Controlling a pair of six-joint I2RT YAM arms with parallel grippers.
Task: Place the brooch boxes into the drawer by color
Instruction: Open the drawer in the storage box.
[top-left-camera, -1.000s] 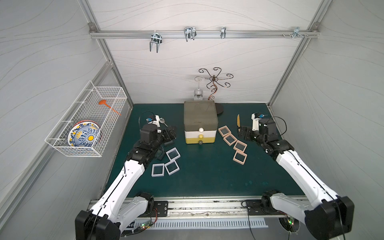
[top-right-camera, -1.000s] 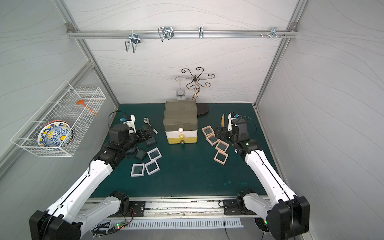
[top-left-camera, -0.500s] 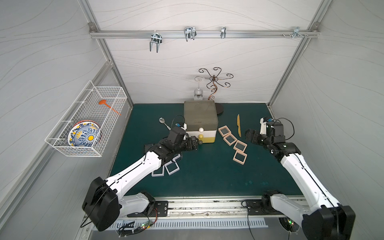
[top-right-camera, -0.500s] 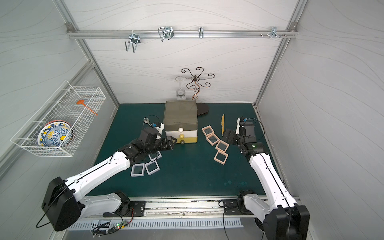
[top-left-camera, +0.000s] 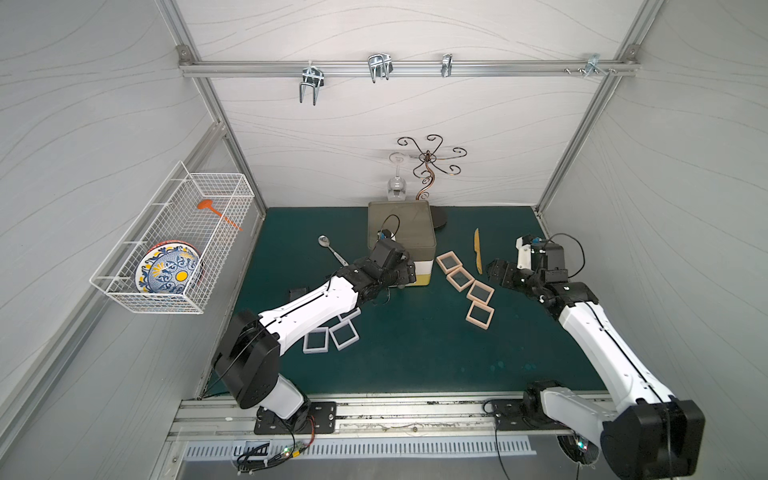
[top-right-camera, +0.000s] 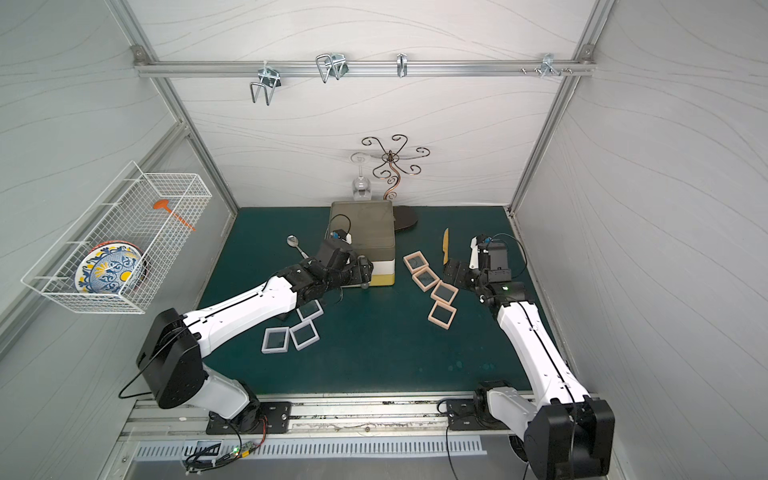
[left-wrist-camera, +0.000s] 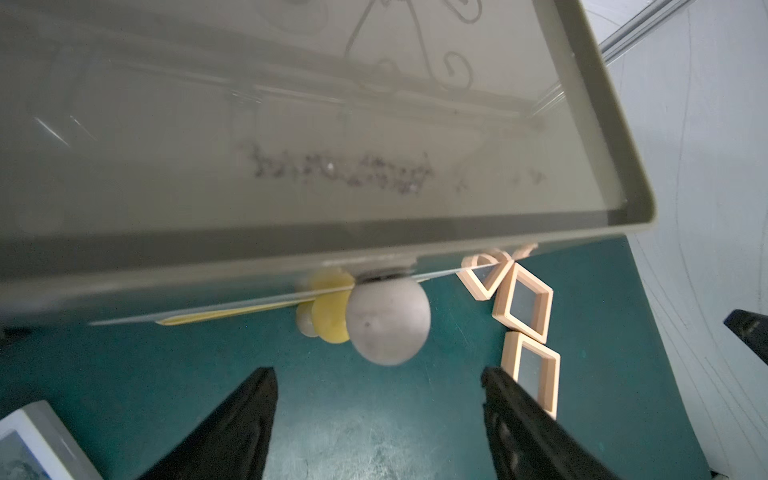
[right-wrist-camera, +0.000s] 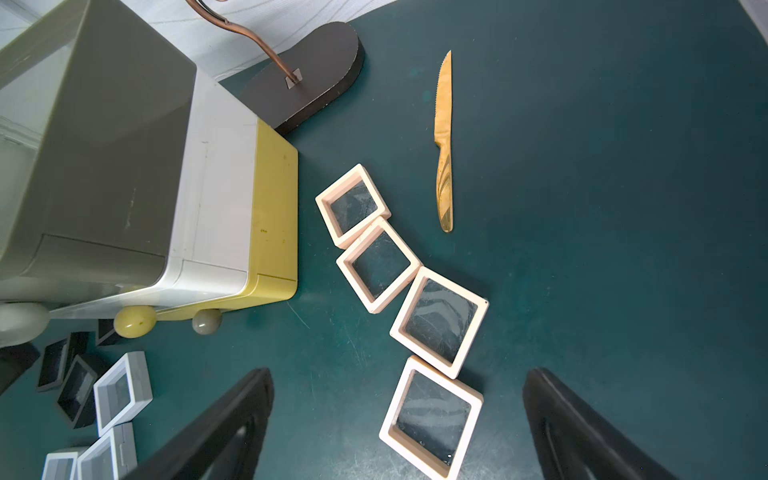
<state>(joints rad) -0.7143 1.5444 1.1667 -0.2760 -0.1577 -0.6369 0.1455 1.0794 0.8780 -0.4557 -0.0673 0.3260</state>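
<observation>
Left gripper (left-wrist-camera: 378, 376): fingers spread, nothing held. The white ball knob (left-wrist-camera: 388, 322) on the top tier of the drawer unit (top-left-camera: 402, 232) sits just ahead between them, not touching.

Right gripper (right-wrist-camera: 399, 374): fingers spread wide and empty, hovering by the four pink boxes (top-left-camera: 480, 291), which lie in a row right of the unit.

White boxes (top-left-camera: 343, 336) lie near-left, with black boxes (right-wrist-camera: 77, 392) beside them.

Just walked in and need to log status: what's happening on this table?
The left gripper, jaws open, is at the white ball knob of the drawer unit, on its olive-grey top tier. It looks about to grasp the knob but has not closed on it. The right gripper is open and empty above the four peach-pink brooch boxes. These, the white boxes and the black boxes all lie on the green mat; no drawer looks open.
</observation>
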